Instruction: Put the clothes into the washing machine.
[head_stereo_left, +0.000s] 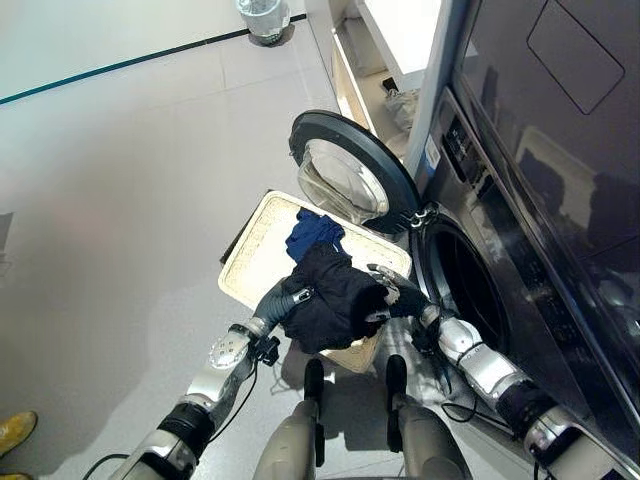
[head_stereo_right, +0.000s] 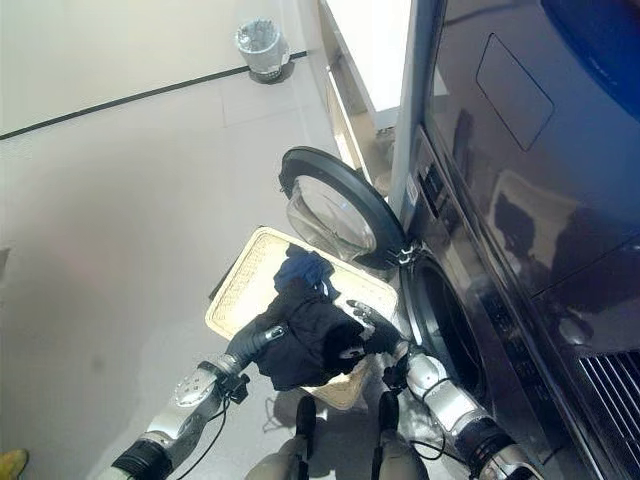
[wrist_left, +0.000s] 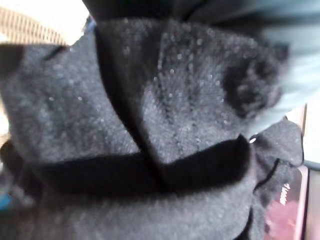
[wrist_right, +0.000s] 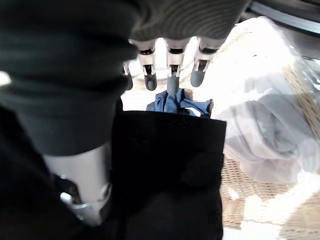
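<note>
A black garment (head_stereo_left: 335, 300) hangs bunched between both hands over the near corner of a wicker basket (head_stereo_left: 258, 250). My left hand (head_stereo_left: 286, 300) is pushed into its left side, and in the left wrist view black cloth (wrist_left: 150, 125) covers most of the picture. My right hand (head_stereo_left: 392, 292) lies on the garment's right side with straight fingers (wrist_right: 170, 70) reaching over the cloth (wrist_right: 170, 170). A blue garment (head_stereo_left: 312, 232) lies in the basket behind it. The washing machine's drum opening (head_stereo_left: 465, 285) is just right of my right hand, its round door (head_stereo_left: 350, 170) swung open above the basket.
The open door stands over the basket's far right corner. A shelf unit (head_stereo_left: 370, 70) sits beyond the machine, a small bin (head_stereo_left: 263, 15) at the far wall. A person's yellow shoe (head_stereo_left: 15, 430) shows at the lower left on the pale floor.
</note>
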